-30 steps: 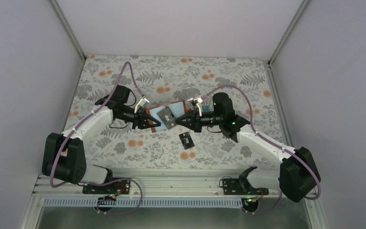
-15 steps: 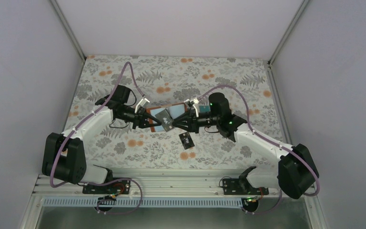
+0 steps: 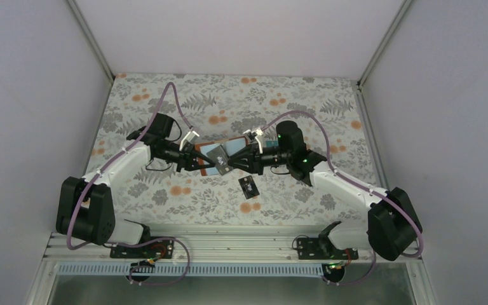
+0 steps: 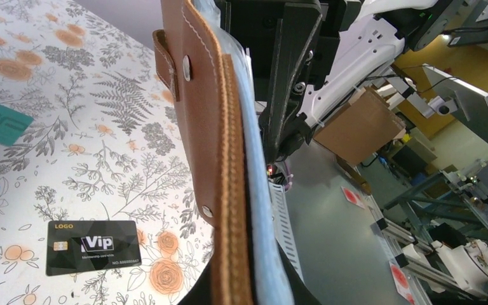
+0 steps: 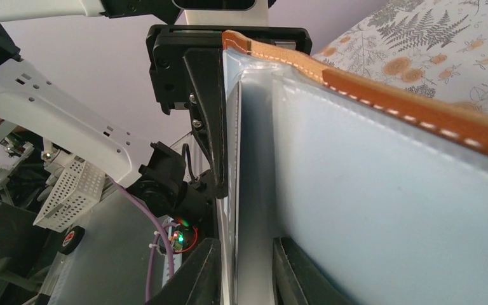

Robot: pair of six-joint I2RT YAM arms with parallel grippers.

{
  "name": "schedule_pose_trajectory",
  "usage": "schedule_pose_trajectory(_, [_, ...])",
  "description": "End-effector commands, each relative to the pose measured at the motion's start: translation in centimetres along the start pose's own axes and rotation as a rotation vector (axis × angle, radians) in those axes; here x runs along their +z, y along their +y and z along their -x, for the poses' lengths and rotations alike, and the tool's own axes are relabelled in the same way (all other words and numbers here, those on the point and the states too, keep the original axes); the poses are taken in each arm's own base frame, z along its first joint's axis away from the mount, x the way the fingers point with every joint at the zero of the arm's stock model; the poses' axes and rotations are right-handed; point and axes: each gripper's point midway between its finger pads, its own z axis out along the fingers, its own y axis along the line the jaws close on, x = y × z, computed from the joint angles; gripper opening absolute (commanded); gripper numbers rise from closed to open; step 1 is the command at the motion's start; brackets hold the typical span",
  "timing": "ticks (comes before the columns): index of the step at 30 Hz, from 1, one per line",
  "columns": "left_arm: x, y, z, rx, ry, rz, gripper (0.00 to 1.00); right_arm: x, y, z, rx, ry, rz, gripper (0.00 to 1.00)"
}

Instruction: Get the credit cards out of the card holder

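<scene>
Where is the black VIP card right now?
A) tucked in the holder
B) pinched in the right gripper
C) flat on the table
C: the left wrist view shows the black card lying face up on the table, apart from the holder.

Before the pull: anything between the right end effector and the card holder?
Nothing visible. The right end effector straddles a pale edge of the card holder, which the left end effector holds up. The black card lies on the table below, clear of both.
</scene>
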Motion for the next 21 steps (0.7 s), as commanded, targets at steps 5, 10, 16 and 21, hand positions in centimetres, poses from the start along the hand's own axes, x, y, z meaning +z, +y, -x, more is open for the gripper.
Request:
schedule_pose_trajectory(5, [-0.1, -1.5, 0.9, 0.079, -0.034, -0.058, 0.02, -1.0, 0.3, 1.4, -0.051, -0.038, -0.035, 0.23])
schedule_pose_trajectory(10, [-0.1, -1.7, 0.9, 0.083, -0.04, -0.071, 0.02, -1.7, -0.6, 0.3, -0.047, -0.012, -0.101, 0.23])
schedule_pose_trajectory(16, [-0.1, -1.8, 0.9, 0.086, -0.041, -0.073, 0.02, -1.4, -1.6, -0.9, -0.022, 0.021, -0.123, 0.22])
schedule_pose_trajectory(21, [-0.1, -1.9, 0.9, 0.09, -0.044, -0.08, 0.02, -1.1, -2.2, -1.4, -0.019, 0.038, -0.142, 0.21])
